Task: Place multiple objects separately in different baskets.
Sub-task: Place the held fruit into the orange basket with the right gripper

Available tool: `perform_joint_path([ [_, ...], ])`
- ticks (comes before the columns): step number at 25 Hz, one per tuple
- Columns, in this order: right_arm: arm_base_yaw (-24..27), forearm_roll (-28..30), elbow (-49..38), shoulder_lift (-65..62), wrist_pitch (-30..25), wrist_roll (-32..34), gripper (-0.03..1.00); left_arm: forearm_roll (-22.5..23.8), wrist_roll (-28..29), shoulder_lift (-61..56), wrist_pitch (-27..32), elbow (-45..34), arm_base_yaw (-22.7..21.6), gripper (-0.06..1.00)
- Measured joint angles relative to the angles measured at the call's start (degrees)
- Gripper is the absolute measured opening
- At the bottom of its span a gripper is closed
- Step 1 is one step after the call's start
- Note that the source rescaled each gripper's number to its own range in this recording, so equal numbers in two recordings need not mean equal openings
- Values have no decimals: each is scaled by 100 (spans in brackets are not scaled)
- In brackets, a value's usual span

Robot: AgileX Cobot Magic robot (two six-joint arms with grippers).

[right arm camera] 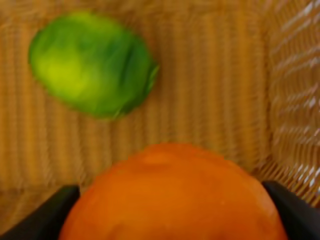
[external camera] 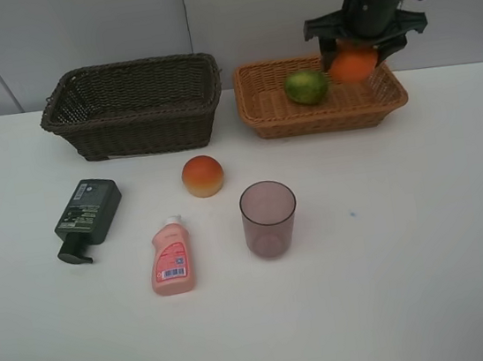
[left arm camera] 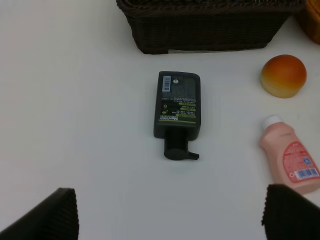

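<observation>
One orange (external camera: 353,66) gripped in right pincer (right arm camera: 170,215) near tan basket (external camera: 340,116) wall | left pincer (left arm camera: 172,215) spread

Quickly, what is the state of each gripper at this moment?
Left gripper: open, holding nothing.
Right gripper: closed on the orange, above the light basket.

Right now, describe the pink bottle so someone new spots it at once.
On the white table, look in front of the dark brown basket. The pink bottle lies flat between the green pump bottle and the upright cup; it alone is pink with a white cap.
</observation>
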State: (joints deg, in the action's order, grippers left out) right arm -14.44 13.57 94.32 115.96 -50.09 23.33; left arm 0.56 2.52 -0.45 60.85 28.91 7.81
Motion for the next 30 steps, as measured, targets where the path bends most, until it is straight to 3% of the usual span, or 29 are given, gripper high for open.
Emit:
perform_joint_path([
  [16,256,97,8,766,1088,0,75,0,0,0,0,0,0,84],
  [26,263,212,8,904,1168,0,75,0,0,0,0,0,0,84],
  [30,263,212,8,904,1168,0,82,0,0,0,0,0,0,84],
])
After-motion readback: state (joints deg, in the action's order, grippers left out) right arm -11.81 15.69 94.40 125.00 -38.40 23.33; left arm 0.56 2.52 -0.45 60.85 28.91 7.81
